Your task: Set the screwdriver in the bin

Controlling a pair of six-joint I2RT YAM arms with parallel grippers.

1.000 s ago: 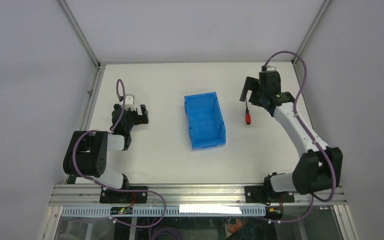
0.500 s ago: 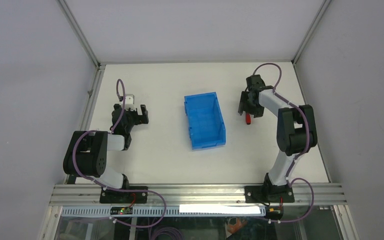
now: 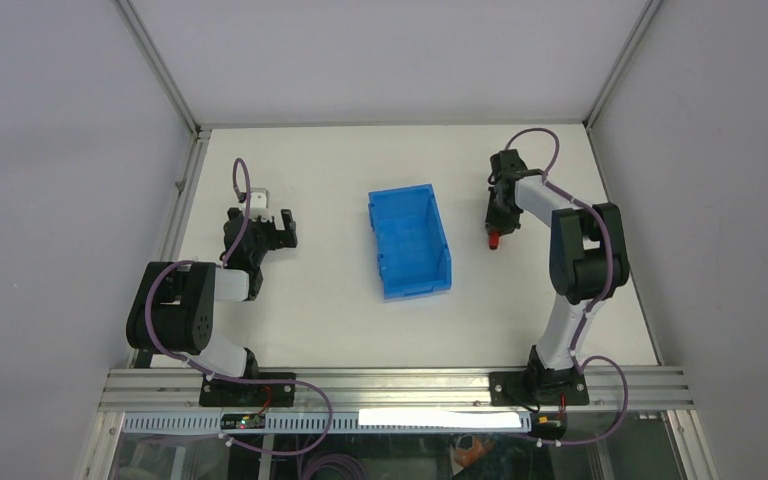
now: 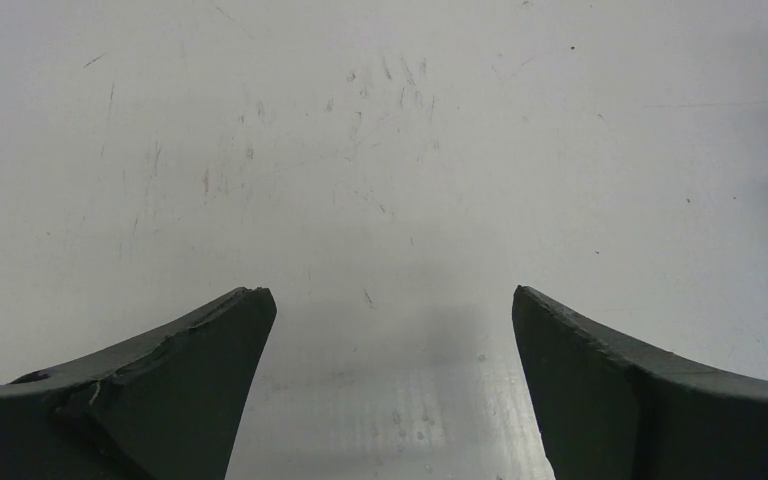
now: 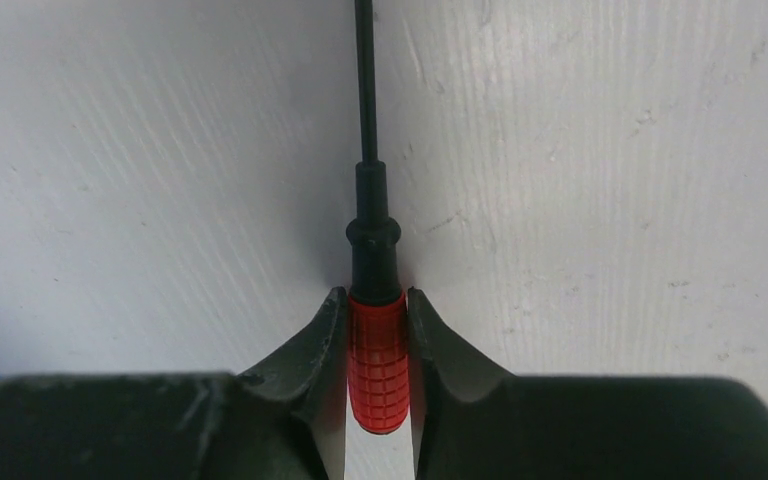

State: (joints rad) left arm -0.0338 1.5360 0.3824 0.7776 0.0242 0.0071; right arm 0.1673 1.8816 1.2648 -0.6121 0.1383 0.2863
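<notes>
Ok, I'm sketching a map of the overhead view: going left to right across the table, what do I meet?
left gripper → bin → screwdriver, clamped in the right gripper

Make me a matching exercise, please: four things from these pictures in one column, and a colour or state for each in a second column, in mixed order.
Column one:
1. screwdriver
2. bin
3. left gripper
4. right gripper

Column two:
a. open over bare table
b. shut on a handle
c. blue, mid-table
d. red handle, black shaft

Pairs: 1-d, 2-c, 3-a, 4-b.
</notes>
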